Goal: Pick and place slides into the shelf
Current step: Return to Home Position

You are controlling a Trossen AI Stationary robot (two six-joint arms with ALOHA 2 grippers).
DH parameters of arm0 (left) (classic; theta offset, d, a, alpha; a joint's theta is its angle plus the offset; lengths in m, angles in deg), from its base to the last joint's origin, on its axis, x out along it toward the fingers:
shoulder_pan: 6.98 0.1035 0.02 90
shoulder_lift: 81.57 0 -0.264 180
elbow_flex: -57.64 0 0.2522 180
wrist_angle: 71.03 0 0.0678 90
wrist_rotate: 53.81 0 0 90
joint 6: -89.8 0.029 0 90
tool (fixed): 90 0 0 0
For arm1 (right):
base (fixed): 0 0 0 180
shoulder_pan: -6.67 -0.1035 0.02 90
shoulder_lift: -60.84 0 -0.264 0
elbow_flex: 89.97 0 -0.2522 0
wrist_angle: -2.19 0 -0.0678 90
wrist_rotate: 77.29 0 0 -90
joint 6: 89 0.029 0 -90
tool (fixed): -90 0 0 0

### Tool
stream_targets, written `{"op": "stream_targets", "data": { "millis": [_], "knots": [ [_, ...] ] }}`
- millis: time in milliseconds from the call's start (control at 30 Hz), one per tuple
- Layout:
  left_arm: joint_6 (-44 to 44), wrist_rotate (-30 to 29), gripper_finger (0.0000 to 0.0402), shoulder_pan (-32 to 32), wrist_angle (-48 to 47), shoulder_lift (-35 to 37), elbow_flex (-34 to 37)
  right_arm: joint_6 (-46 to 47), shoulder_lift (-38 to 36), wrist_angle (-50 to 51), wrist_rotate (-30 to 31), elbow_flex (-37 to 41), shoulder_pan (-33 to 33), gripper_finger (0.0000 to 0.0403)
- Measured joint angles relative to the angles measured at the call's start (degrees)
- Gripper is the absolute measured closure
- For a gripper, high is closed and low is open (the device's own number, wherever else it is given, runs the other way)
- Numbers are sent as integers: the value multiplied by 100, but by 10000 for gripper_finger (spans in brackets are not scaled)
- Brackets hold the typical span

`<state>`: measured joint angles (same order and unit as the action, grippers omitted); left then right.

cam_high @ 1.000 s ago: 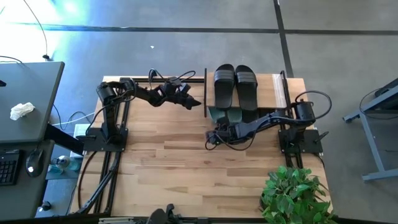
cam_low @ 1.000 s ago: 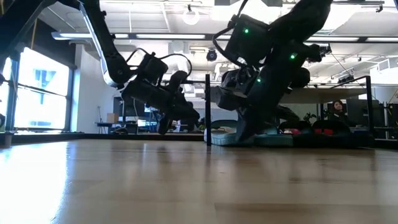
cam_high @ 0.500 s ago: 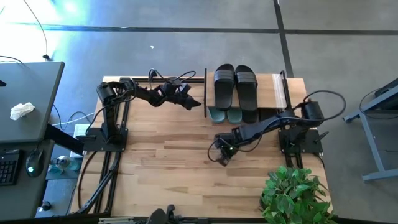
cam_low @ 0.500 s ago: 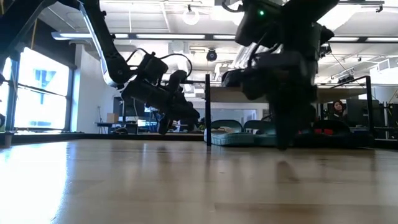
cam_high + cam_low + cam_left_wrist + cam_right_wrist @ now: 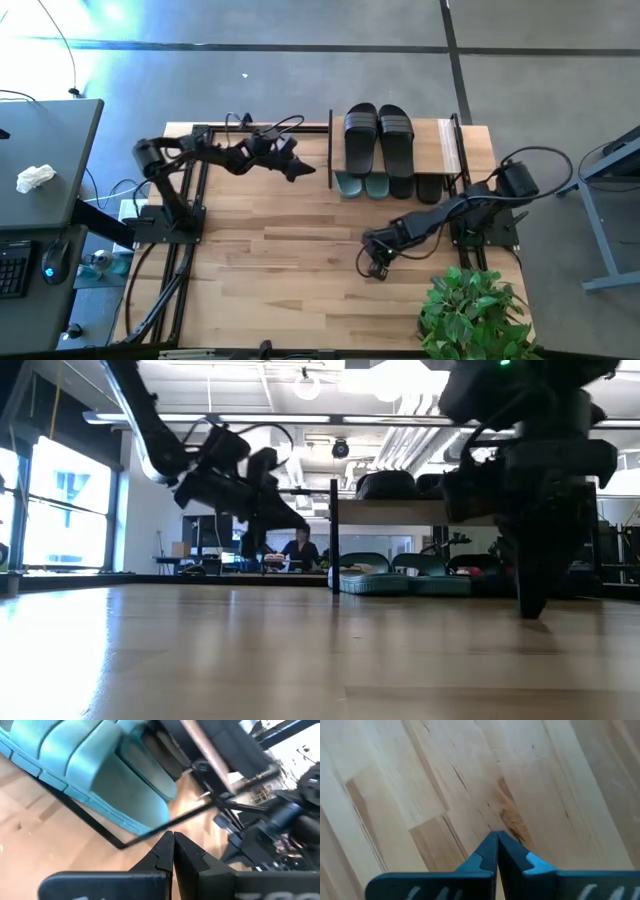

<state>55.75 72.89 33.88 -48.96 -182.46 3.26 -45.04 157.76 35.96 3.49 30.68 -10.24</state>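
Observation:
The shelf (image 5: 440, 140) stands at the table's far right. Two black slides (image 5: 378, 135) lie side by side on its wooden top board. Under the board, on the table, a sage-green pair (image 5: 362, 185) and two more black slides (image 5: 417, 188) stick out toward the near edge. My left gripper (image 5: 308, 170) hovers shut just left of the shelf. Its wrist view shows the green pair (image 5: 100, 775) behind a thin shelf rod (image 5: 150, 832). My right gripper (image 5: 377, 268) is shut and points down over bare table (image 5: 445, 780), in front of the shelf.
A potted plant (image 5: 475, 310) stands at the table's near right corner, close to my right arm. The arm bases sit at the table's left (image 5: 170, 215) and right (image 5: 480, 225) sides. Bare wood (image 5: 280, 250) spreads across the middle and near left. A person (image 5: 300, 550) sits far back in the room.
My right gripper has drawn away from the green slides at the shelf's front, gone toward the table's near edge and somewhat to the right, and tipped to point down at the table. My left gripper has pulled back a little to the left and risen slightly.

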Motion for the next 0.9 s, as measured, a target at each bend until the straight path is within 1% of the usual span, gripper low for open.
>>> {"op": "stream_targets", "data": {
  "millis": [133, 267, 367, 467, 567, 700, 767, 900],
  "knots": [
    [-60, 0, 401, -13, -9, 605, 439, 183, -530, -645, 228, 476, -2, 403],
    [-73, -17, 401, -59, -4, 1382, 805, -446, -1112, -1370, 225, 845, 69, 403],
    [-73, -37, 401, -177, 0, 1948, 905, -954, -1392, -1938, 225, 873, 307, 403],
    [-142, -161, 401, -316, 36, 2418, 849, -1568, -1682, -2248, 235, 530, 705, 403],
    [-311, -323, 401, -435, 47, 2799, 592, -2436, -1958, -2146, 366, 15, 1155, 403],
    [-518, -327, 401, -421, 32, 3145, -6, -3654, -2405, -1500, 540, -973, 1528, 403],
    [-522, -304, 401, -419, 30, 3259, -382, -4282, -2615, -777, 718, -1504, 1576, 403],
    [-495, -232, 401, -417, 10, 3449, -1088, -4964, -3078, 458, 1233, -2498, 1586, 403]
  ]
}}
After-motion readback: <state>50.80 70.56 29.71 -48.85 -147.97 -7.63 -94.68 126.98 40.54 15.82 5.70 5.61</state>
